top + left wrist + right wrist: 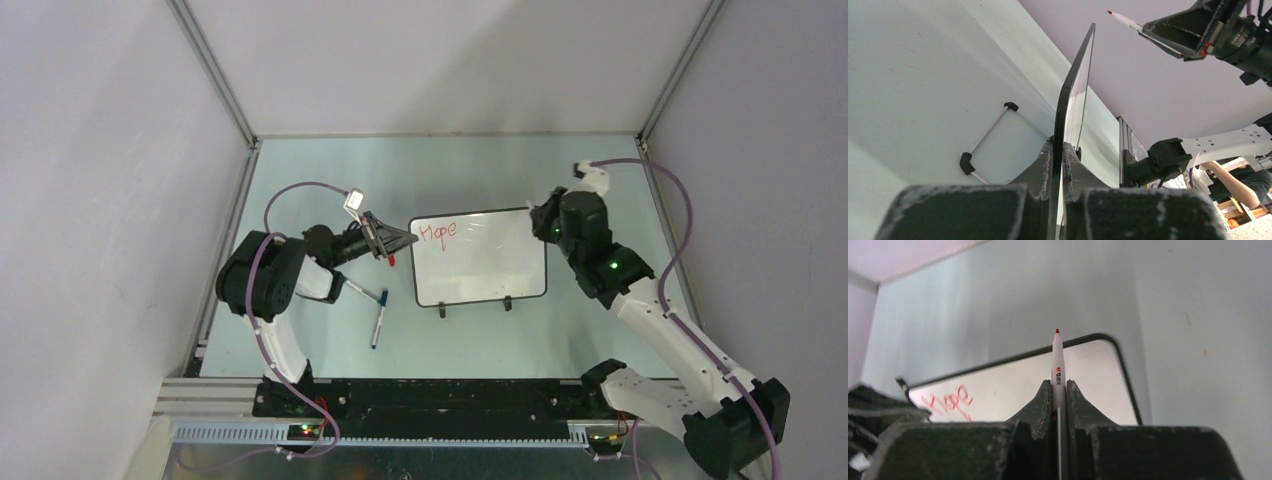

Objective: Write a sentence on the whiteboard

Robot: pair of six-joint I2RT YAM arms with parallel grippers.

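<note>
The left gripper (1059, 159) pinches the edge of the whiteboard (490, 270), the right gripper (1059, 390) grasps a red marker (1057, 352) — the sentence (438, 231) reads just 1 word, "Hope".

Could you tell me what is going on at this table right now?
The left tool is clamped on the left edge of a small whiteboard, steadying it. The right tool holds a red marker near the board's right edge, its tip apparently lifted off the surface. Only the word "Hope" stands in red at the board's top left. Two other pens lie beside the left arm.
</note>
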